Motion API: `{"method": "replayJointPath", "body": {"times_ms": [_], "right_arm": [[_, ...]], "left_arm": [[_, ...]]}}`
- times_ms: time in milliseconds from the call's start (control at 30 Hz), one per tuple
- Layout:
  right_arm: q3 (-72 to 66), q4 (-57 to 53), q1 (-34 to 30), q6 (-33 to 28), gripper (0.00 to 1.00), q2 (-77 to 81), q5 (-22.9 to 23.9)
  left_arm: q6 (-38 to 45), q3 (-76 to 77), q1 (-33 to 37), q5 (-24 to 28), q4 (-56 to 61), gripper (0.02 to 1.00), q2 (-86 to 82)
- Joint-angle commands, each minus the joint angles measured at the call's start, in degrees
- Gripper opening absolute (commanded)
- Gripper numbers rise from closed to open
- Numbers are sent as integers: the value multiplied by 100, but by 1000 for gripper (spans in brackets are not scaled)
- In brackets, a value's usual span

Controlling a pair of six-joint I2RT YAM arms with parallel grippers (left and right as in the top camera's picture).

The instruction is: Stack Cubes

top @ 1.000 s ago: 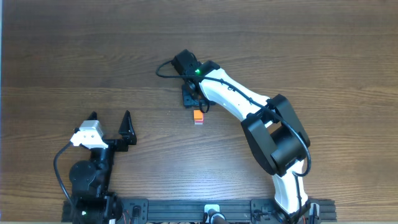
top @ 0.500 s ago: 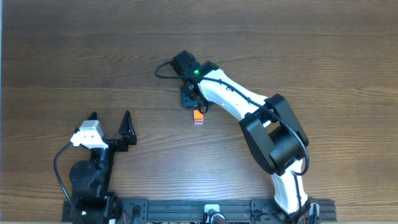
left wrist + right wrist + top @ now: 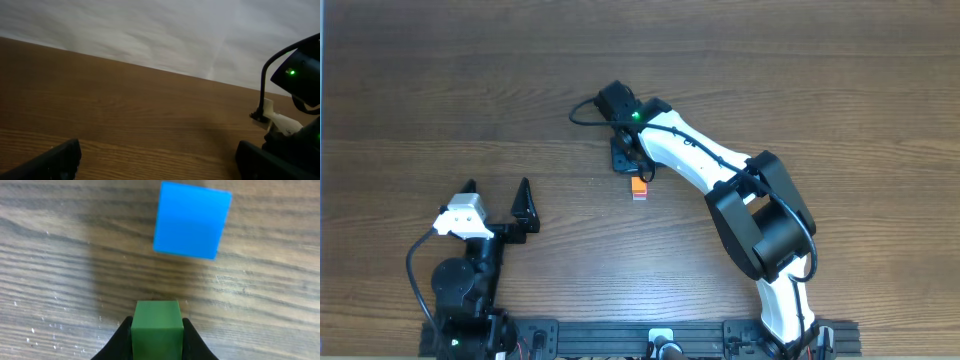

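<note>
One claw (image 3: 156, 332) (right), pinching green cube (image 3: 156, 315)

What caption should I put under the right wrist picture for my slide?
The right gripper holds a green cube in its jaws over the wooden table, near a separate blue cube.

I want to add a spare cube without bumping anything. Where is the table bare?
Bare: the far strip of the table beyond the right gripper, the right side past that arm, and between the left gripper and the orange cube. Crowded: the middle, where the right gripper holds the green cube near the blue cube.
</note>
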Motion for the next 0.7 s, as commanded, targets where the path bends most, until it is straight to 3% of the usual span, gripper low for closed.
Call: {"method": "replayJointPath", "body": {"times_ms": [33,200,700], "right_arm": [[487,-350,26,44,64,103,98],[1158,-1036,26,42,9,103,343],[1718,-2310,339,413,12,-358,339]], "left_arm": [[-63,-33,31,74,-7,1000,-68],[-63,-33,31,74,-7,1000,-68],[-63,-33,31,74,-7,998,-68]]}}
